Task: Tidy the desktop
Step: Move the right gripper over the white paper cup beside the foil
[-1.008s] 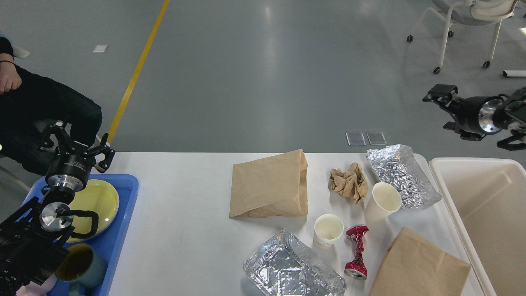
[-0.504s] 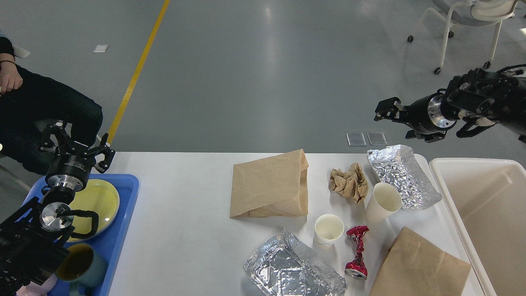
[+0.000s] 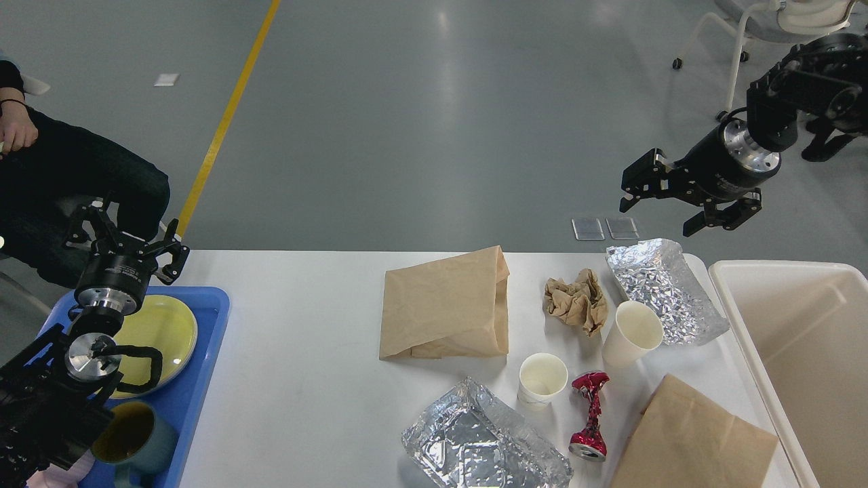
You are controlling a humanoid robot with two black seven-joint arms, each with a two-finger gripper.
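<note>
The white desktop [image 3: 305,352] carries litter on its right half: a brown paper bag [image 3: 444,305], a crumpled brown paper [image 3: 576,301], two foil sheets [image 3: 661,288] [image 3: 481,447], two white paper cups [image 3: 634,332] [image 3: 541,379], a crushed red can [image 3: 588,415] and a second paper bag [image 3: 692,440]. My right gripper [image 3: 661,203] hangs open and empty above the far right foil sheet. My left gripper [image 3: 125,234] is open and empty at the table's far left, above the blue tray [image 3: 203,379].
The blue tray holds a yellow plate [image 3: 163,329] and a teal mug [image 3: 132,440]. A cream plastic bin [image 3: 800,352] stands at the right of the table. A person in black [image 3: 61,169] sits at the far left. A wheeled chair [image 3: 766,41] stands at the back right.
My right arm has swung in from the far right edge and its gripper has turned downward above the far foil sheet. The left arm has not moved.
</note>
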